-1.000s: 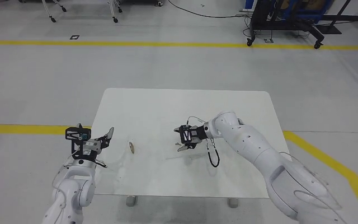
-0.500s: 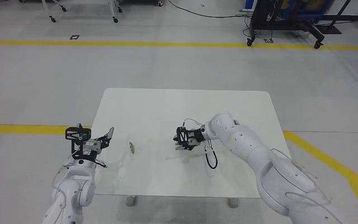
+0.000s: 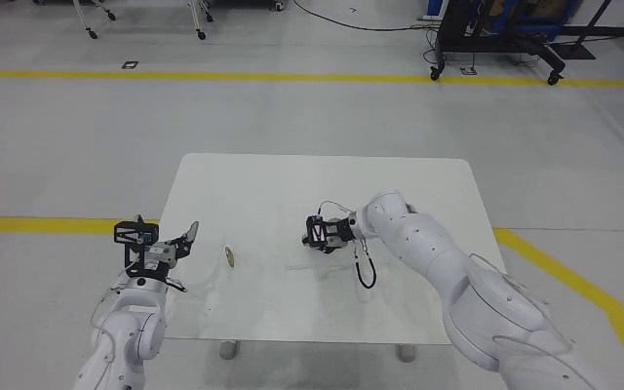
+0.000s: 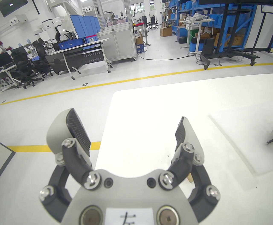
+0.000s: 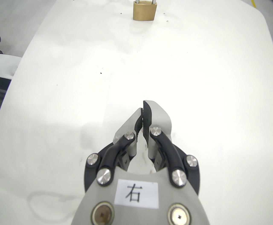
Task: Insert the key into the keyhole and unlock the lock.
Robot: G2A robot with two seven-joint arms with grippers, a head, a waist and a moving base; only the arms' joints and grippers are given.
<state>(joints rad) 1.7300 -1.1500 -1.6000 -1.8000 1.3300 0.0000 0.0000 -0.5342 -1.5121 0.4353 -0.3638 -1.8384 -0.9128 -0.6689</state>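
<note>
Top view: the brass lock (image 3: 230, 256) lies in the lower left part of the white desk (image 3: 409, 185), between the two grippers. The left gripper (image 3: 183, 257) sits at the desk's left edge, fingers spread. The right gripper (image 3: 310, 237) is near the centre of the frame.

Left wrist view: the left gripper (image 4: 128, 119) gapes wide above the desk's edge.

Right wrist view: the right gripper (image 5: 142, 106) has its fingers pressed together (whether anything is pinched between them cannot be told). It points toward the lock (image 5: 145, 11), well apart from it.

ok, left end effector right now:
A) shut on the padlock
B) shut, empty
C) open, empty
C: in its own wrist view the left end effector has its jaws spread wide apart with nothing held between them.
</note>
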